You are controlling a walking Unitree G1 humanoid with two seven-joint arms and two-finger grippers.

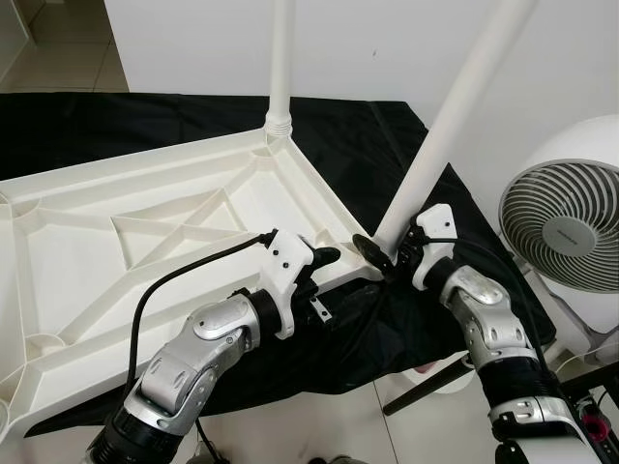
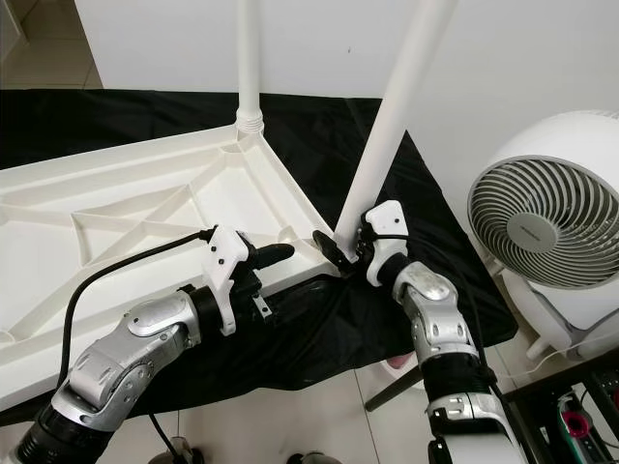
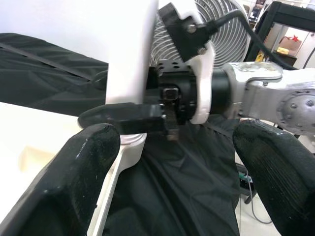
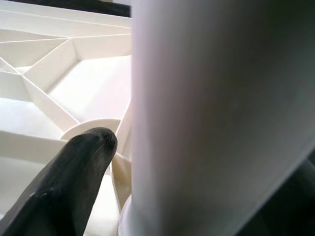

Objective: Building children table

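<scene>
Nearest, at 7 o'clock in the left eye view, the left arm reaches up toward the tabletop's near corner. The left gripper hovers just beside that corner, fingers spread and holding nothing; in the left wrist view its two black fingers stand wide apart.

At 4 o'clock the right arm rises to the same corner. The right gripper is open around the table leg near its lower end; one finger lies beside the white tube where it meets the corner socket. The leg leans away toward 1 o'clock.

The tabletop, white plastic, lies upside down with its ribbed underside showing, spanning from 9 o'clock to centre, resting on a black cloth that drapes over the near edge.

Beyond, at 12 o'clock, a second leg stands upright in the far corner socket.

At 3 o'clock, a white fan stands on the floor, well apart from the tabletop.
</scene>
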